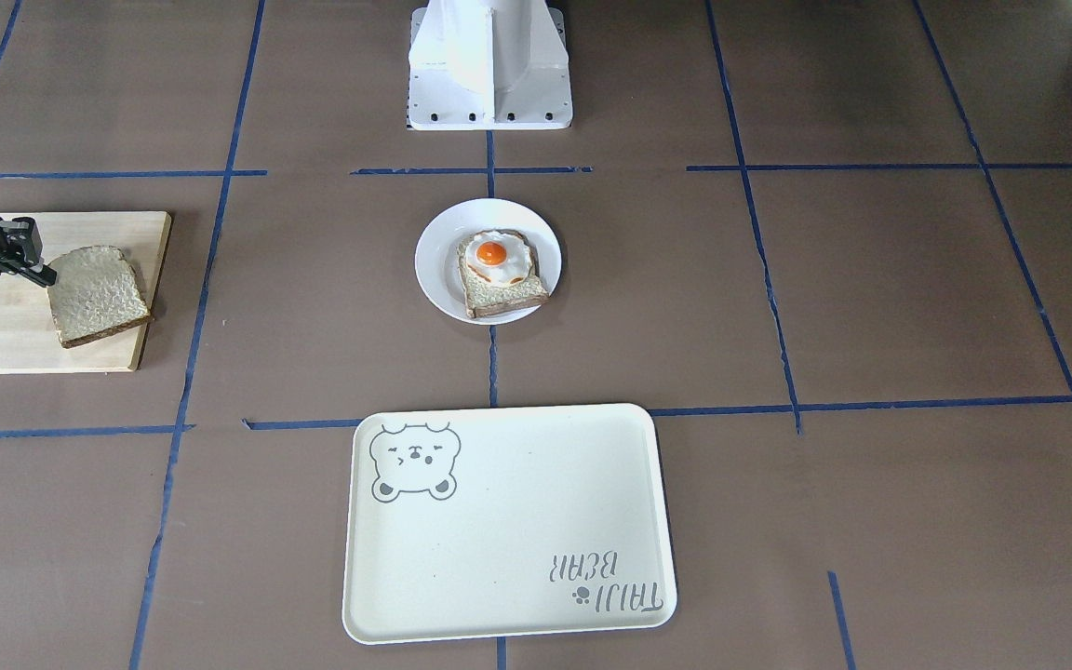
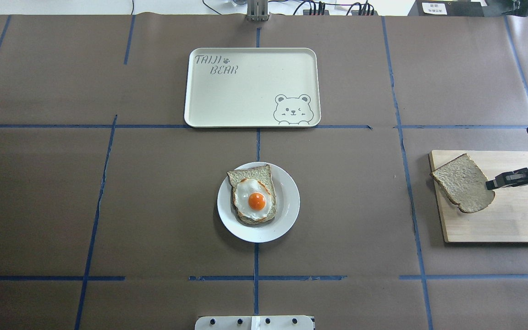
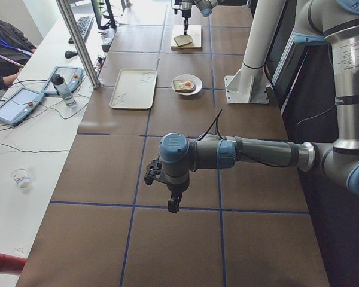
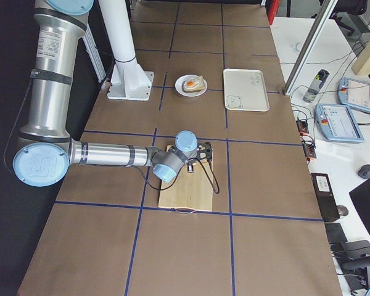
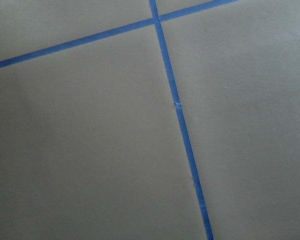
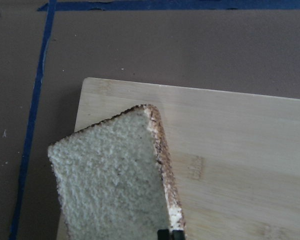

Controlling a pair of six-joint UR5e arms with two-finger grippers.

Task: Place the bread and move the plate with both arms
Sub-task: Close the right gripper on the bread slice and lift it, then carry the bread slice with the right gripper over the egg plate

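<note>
The plain bread slice (image 2: 463, 183) is at the left end of a wooden board (image 2: 511, 215), tilted and raised a little off it. My right gripper (image 2: 491, 184) is shut on the slice's crust edge. In the right wrist view the slice (image 6: 110, 175) hangs over the board's corner (image 6: 240, 150). It also shows in the front view (image 1: 97, 295), with the gripper (image 1: 47, 276) at its edge. The small white plate (image 2: 289, 201) sits mid-table and bears a bread slice with a fried egg (image 2: 255, 199). My left gripper (image 3: 173, 206) shows only in the left side view, far from everything; I cannot tell its state.
A cream rectangular tray with a bear drawing (image 2: 250, 87) lies beyond the plate, with nothing on it. The white pedestal base (image 1: 489, 65) stands on the near side of the plate. The left wrist view shows only brown table cover and blue tape lines (image 5: 182, 130).
</note>
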